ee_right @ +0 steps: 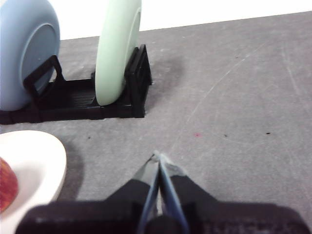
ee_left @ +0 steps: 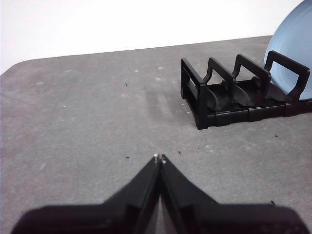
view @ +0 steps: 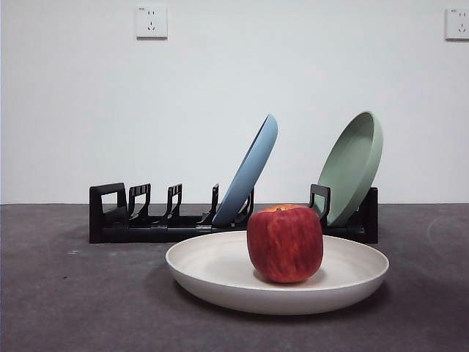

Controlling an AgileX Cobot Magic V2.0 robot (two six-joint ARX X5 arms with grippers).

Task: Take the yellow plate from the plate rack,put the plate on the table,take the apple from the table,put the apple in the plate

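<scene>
Across the lower half of the front view stretches the dark grey tabletop (view: 66, 293), meeting a plain white wall (view: 220, 95) that carries two sockets, one in the upper left of the frame (view: 151, 21) and one at the upper right edge (view: 456, 23). Along the middle of the frame sits the long black plate rack (view: 146, 220), its left-hand holders bare; a blue plate (view: 253, 170) leans in a slot right of centre and a sage-green plate (view: 353, 165) leans in the slot at the rack's right end. In front of the rack, at lower centre, the yellow plate (view: 212, 273) (pale cream in fact) lies flat on the tabletop, just apart from the rack. On it, a little right of its middle, stands the apple (view: 285, 243), red and streaked, upright with a yellow-orange patch at its top. Neither arm shows in the front view. The left claw (ee_left: 159, 158) appears in the left wrist view with its two black jaws pressed together over bare tabletop, well apart from the rack's empty end. The right claw (ee_right: 158, 157) in the right wrist view is likewise pressed together, holding nothing, over the tabletop beside the cream plate's rim, with a sliver of the apple at the lower left edge of that frame.
</scene>
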